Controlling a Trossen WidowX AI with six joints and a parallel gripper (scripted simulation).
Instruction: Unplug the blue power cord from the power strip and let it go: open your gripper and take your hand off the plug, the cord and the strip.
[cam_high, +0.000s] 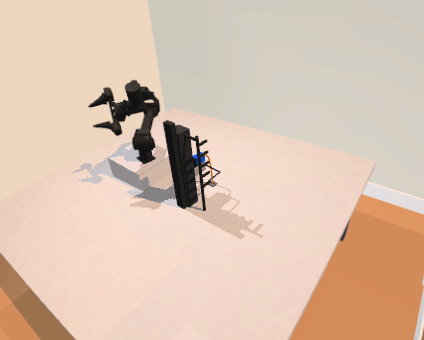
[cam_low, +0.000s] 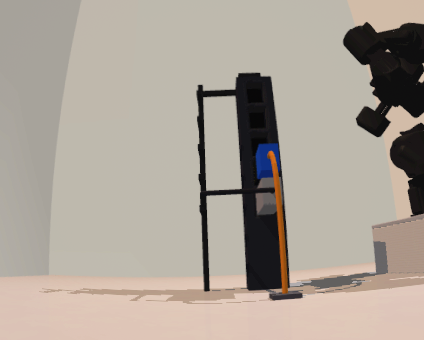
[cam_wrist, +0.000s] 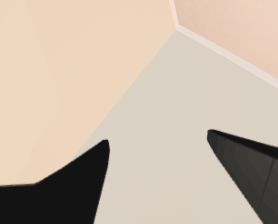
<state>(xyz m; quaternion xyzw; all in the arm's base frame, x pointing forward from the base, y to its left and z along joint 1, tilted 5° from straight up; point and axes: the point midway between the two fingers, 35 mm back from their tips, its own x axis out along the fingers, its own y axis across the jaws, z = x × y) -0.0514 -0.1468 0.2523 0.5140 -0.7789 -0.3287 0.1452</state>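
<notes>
The black power strip stands upright on the table, with its sockets in a column. The blue plug sits against the socket face about halfway up; whether it is fully seated cannot be told. An orange cord runs from the plug down to a small dark block on the table. My gripper is open and empty. It is well away from the strip, plug and cord, with its fingers pointing away from them. The wrist view shows no strip or plug.
A grey plug sits just below the blue one. A thin black frame with short pegs stands beside the strip. The small dark block holds the cord's lower end. A pale low box is by the arm's base.
</notes>
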